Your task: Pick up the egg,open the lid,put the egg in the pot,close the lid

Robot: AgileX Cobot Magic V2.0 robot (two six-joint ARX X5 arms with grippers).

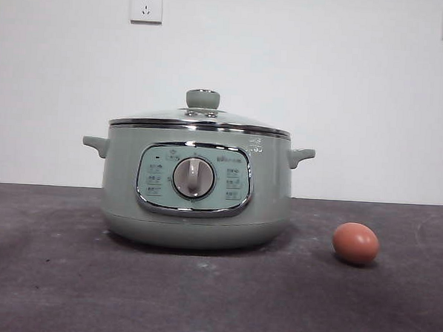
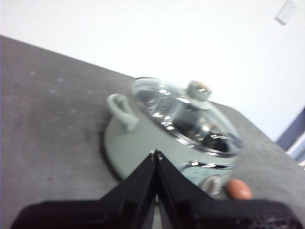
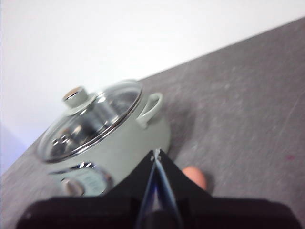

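Light, smooth, breakable egg [image 1: 356, 243] near surface's [image 1: 52, 276] right edge — best cradled gently across its middle — left gripper [image 2: 156, 153] and right gripper [image 3: 156, 152] fingers both clenched, empty.

Dark gray table [image 1: 51, 291] w/ pot [image 1: 196, 187] & egg [image 1: 356, 243], apart.

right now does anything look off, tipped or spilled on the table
Nothing stands out. The pot stands level with the lid seated squarely on it, and the egg lies whole on the table beside it. Both tools are shut, away from everything.
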